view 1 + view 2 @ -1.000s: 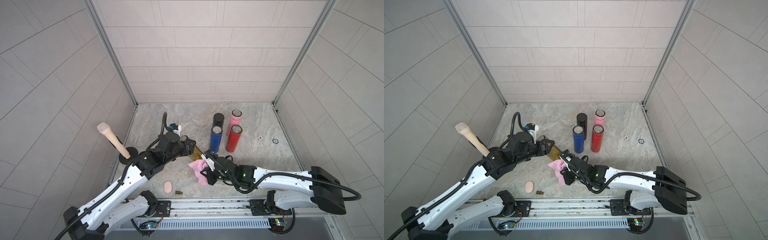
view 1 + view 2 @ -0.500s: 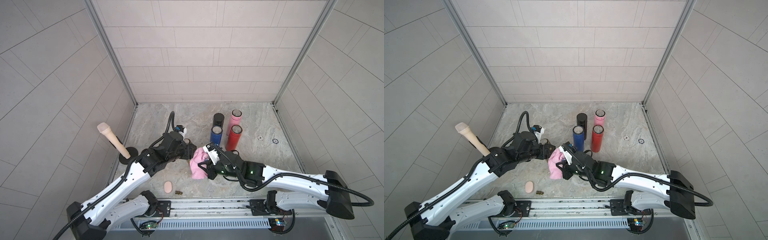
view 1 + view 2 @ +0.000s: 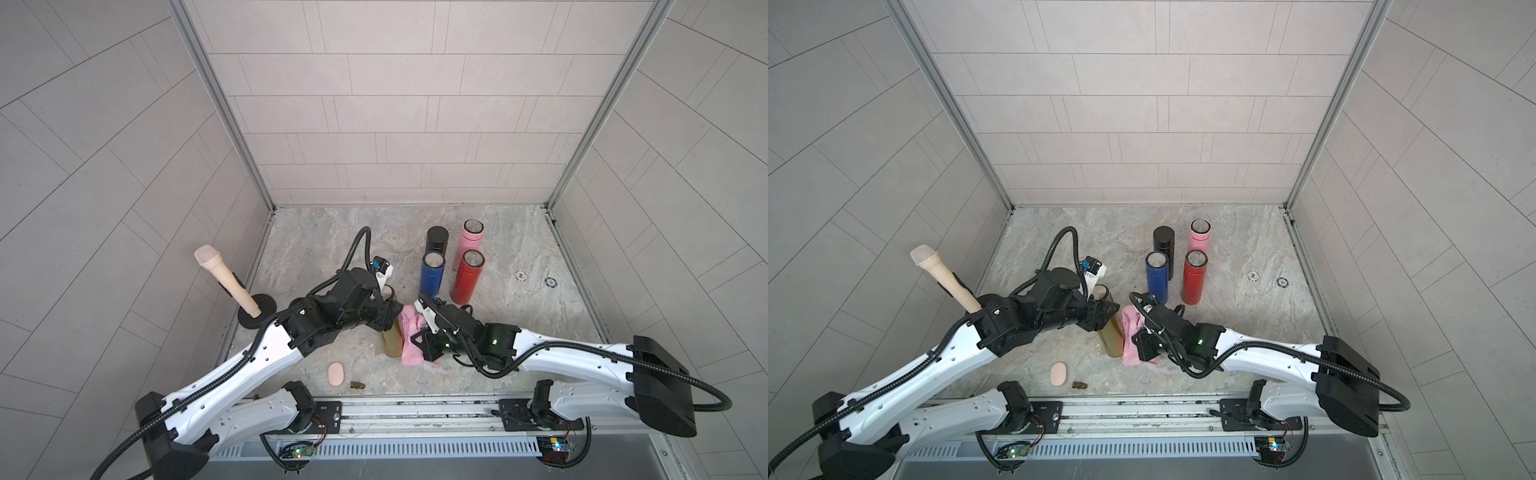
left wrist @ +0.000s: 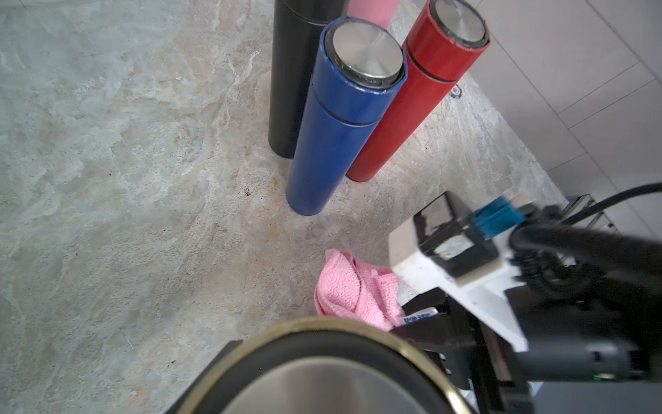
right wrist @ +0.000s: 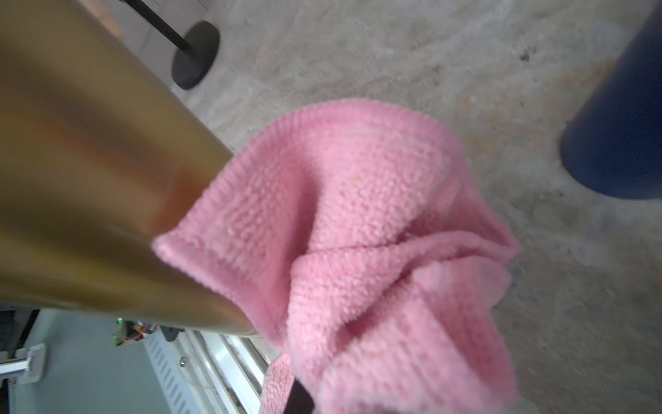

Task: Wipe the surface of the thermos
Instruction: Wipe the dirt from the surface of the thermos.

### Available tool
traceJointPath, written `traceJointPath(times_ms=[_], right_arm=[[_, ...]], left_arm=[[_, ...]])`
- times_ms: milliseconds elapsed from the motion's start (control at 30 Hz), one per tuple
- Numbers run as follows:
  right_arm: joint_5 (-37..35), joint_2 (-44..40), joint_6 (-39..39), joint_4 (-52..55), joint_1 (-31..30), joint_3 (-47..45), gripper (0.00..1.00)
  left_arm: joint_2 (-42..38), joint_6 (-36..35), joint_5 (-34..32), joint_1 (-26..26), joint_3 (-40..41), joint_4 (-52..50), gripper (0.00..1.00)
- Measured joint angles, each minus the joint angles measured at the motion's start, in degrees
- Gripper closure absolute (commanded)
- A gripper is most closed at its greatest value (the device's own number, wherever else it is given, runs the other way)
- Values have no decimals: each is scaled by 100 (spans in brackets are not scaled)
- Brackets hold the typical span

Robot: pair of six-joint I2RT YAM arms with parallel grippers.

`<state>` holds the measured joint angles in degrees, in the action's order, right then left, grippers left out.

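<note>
right wrist view shows the pink cloth (image 5: 358,233) bunched up and pressed against the side of the gold thermos (image 5: 89,179), touching it toward its lower end. seen in both top views, the gold thermos (image 3: 392,343) sits near the front middle of the table (image 3: 316,249), roughly at 6 o'clock from the table's centre. whether its base touches the table cannot be told. the left gripper (image 3: 390,312) reaches in from 9 o'clock and is clamped around the upper part of the gold thermos, just below its cap. the right gripper (image 3: 417,334) comes in from 3 o'clock and is closed on the pink cloth, which hangs beside the gold thermos on its 3 o'clock side. at 1 o'clock from the gold thermos four more stand upright in a tight group: blue thermos (image 3: 431,276), red thermos (image 3: 466,278), black thermos (image 3: 436,243) and pink thermos (image 3: 469,241). a beige handle on a black round stand (image 3: 257,318) leans at 9 o'clock by the table's edge. a peach oval (image 3: 336,373) and a small brown bit (image 3: 356,385) lie at 7 o'clock, near the front edge.
</note>
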<state>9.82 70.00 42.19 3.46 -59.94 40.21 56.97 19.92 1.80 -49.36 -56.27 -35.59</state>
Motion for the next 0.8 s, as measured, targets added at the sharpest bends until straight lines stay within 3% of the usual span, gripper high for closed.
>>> traceJointPath(times_ms=[200,333,567,800], right_arm=[[267,-686,-131,-372,0,192,100],[330,-715,-195,-573,83,-52,100],[533,345,-164,-925,452,-1126,100],[935,614,-304,-1001,741,-988,100]], left_arm=[[-2,-330,-605,-396,544,527,100],[-79,-603,-636,-457,964,1172,100],[-402,-1226,149,-481,1860,2308,100],[-409,-1690,715,-468,1937,2590,100]])
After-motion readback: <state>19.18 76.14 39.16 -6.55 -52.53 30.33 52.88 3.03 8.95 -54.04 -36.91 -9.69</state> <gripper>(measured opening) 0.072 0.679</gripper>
